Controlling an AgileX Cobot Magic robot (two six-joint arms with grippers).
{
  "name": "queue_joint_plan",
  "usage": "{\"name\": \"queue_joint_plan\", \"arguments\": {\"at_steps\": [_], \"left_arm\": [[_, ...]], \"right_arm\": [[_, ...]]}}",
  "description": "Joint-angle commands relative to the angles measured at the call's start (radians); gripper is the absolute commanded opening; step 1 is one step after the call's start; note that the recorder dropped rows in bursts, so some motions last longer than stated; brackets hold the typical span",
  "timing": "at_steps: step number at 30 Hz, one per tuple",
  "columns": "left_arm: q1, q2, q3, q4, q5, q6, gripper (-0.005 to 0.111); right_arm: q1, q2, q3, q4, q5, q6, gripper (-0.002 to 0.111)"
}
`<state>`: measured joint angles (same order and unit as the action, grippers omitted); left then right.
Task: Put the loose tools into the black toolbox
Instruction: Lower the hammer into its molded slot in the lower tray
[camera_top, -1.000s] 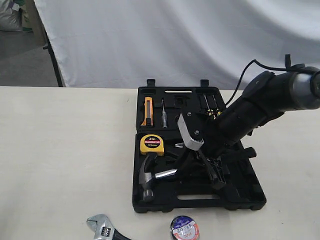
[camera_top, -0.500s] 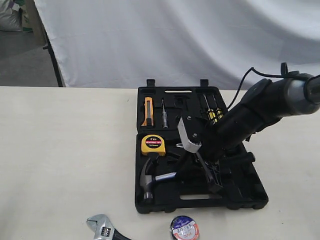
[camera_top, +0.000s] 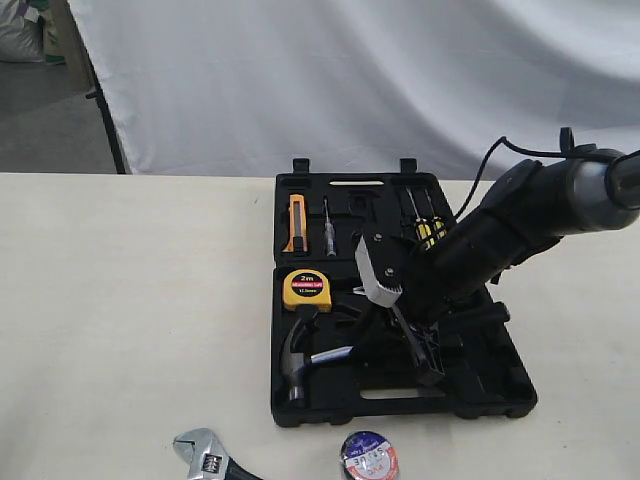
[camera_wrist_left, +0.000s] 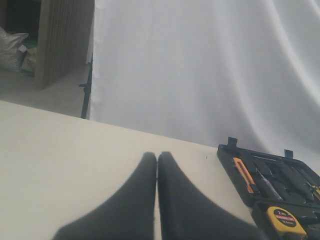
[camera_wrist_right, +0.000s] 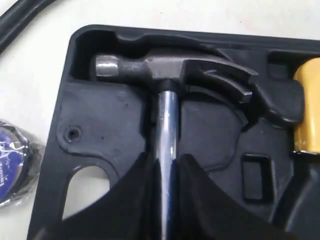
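Apparently one hammer (camera_wrist_right: 165, 75) gripped in toolbox (camera_top: 320, 411), one wrench (camera_top: 204, 450), one tape roll (camera_top: 368, 456)

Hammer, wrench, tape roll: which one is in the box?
The hammer; the right fingers pinch its shaft. The wrench and tape roll lie on the table.

Black toolbox (camera_top: 500, 405): lies open on the desk (camera_top: 130, 320), one half toward the far edge, the other toward the near edge.
Claw hammer (camera_top: 296, 352): sits in the near half, with its steel shaft running under the gripper.
Right gripper (camera_top: 368, 342): reaches down into the near half at the hammer's shaft; its fingers are closed on the shaft.
Adjustable wrench (camera_top: 205, 452): lies outside the box at the near edge.
Tape roll (camera_top: 369, 457): rests at the near edge, just beside the box's rim.
Tape measure (camera_top: 306, 289): yellow, sits near the hammer's head.
Far half: holds an orange knife (camera_top: 296, 222) and a silver screwdriver (camera_top: 329, 228).
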<state>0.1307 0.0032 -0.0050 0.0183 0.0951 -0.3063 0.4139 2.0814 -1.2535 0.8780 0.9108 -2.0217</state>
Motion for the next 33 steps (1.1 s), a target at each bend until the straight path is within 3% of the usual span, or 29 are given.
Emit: {"name": "queue_joint_plan", "arguments": {"at_steps": [1,4,6,9,15,21,23,25,31,33], "left_arm": [[0.025,-0.003,-0.003,0.004,-0.007,-0.005,0.001],[0.025,-0.003,-0.003,0.004,-0.007,-0.005,0.001],[0.025,-0.003,-0.003,0.004,-0.007,-0.005,0.001],[0.025,-0.003,-0.003,0.004,-0.007,-0.005,0.001],[0.025,-0.003,-0.003,0.004,-0.007,-0.005,0.001],[0.025,-0.003,-0.003,0.004,-0.007,-0.005,0.001],[0.025,-0.003,-0.003,0.004,-0.007,-0.005,0.001],[0.025,-0.003,-0.003,0.004,-0.007,-0.005,0.001],[0.025,-0.003,-0.003,0.004,-0.007,-0.005,0.001],[0.025,-0.003,-0.003,0.004,-0.007,-0.005,0.001]], "right_arm": [[-0.003,-0.006,0.001,0.014,-0.017,0.018,0.023],[-0.003,-0.006,-0.001,0.014,-0.015,0.032,0.066],[-0.003,-0.014,-0.001,0.014,-0.013,0.032,0.079],[-0.005,-0.08,-0.001,0.014,-0.017,0.067,0.082],[-0.005,-0.236,-0.001,0.014,-0.012,0.409,0.082],[-0.005,-0.204,-0.001,-0.009,0.017,0.412,0.081],[-0.005,-0.18,-0.001,-0.033,0.019,0.41,0.075],[-0.005,-0.151,-0.001,-0.069,0.029,0.41,0.06],[-0.005,-0.044,-0.001,-0.128,-0.078,0.41,0.001],[-0.005,-0.01,-0.001,-0.157,-0.121,0.428,0.0]]}}
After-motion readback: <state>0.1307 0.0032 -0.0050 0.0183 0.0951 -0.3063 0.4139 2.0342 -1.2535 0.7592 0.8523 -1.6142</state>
